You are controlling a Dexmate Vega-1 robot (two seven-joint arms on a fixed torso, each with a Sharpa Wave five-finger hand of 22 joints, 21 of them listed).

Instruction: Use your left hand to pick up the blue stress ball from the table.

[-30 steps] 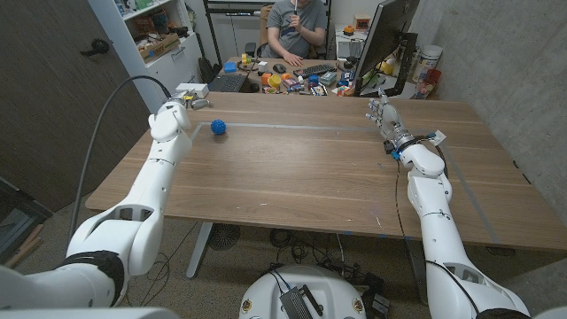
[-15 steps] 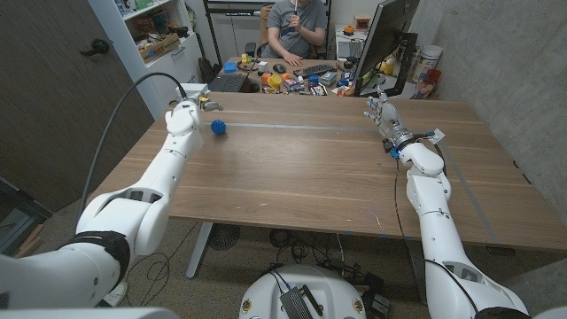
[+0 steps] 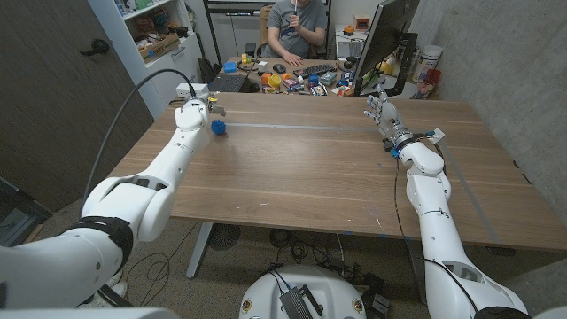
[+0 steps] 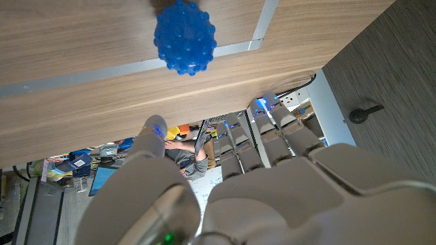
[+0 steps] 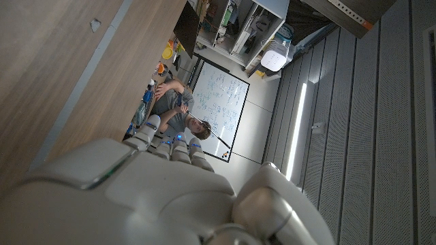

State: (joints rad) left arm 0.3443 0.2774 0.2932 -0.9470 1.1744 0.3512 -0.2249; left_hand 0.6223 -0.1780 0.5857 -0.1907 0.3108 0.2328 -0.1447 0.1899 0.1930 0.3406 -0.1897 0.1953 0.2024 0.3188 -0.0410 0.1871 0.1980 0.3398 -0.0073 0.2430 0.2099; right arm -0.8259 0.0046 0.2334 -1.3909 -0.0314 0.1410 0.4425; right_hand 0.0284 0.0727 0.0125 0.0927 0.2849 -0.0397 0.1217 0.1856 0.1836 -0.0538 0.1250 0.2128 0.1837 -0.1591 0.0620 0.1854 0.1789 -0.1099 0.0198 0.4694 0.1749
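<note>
head view: left robot hand (image 3: 202,107) part open beside blue stress ball (image 3: 218,127).

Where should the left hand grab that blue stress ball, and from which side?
Around its widest middle, thumb on one side and fingers on the other. The blue stress ball is round, nubbed and sits free on the table, so closing from the side, where the left hand hovers part open, looks simplest.

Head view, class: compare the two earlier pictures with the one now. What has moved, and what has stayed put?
The left hand has reached further across the table toward the blue stress ball, arriving right beside it; its fingers hold nothing. The ball, right hand and table stayed as they were.
</note>
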